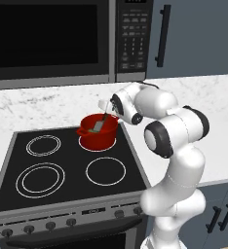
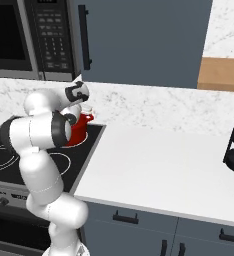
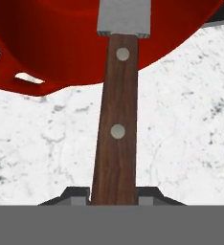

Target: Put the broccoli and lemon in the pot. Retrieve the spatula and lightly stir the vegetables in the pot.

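One hand [image 3: 113,196] pinches one spatula [image 3: 117,110] by its handle, its blade over one red pot [image 1: 97,131].

Pot [image 3: 75,43]: glossy red, smooth, enamel-like sheen. Spatula [image 3: 116,129]: brown wood-grain handle w/ two pale metal-looking rivets; blade matt grey, prob. metal, though the base views are too small to tell. Counter [image 3: 181,124]: plain white, smooth. Cooktop [image 1: 18,168]: black, smooth, glassy. Arm [image 1: 181,165]: glossy white plastic shell, dark joints.
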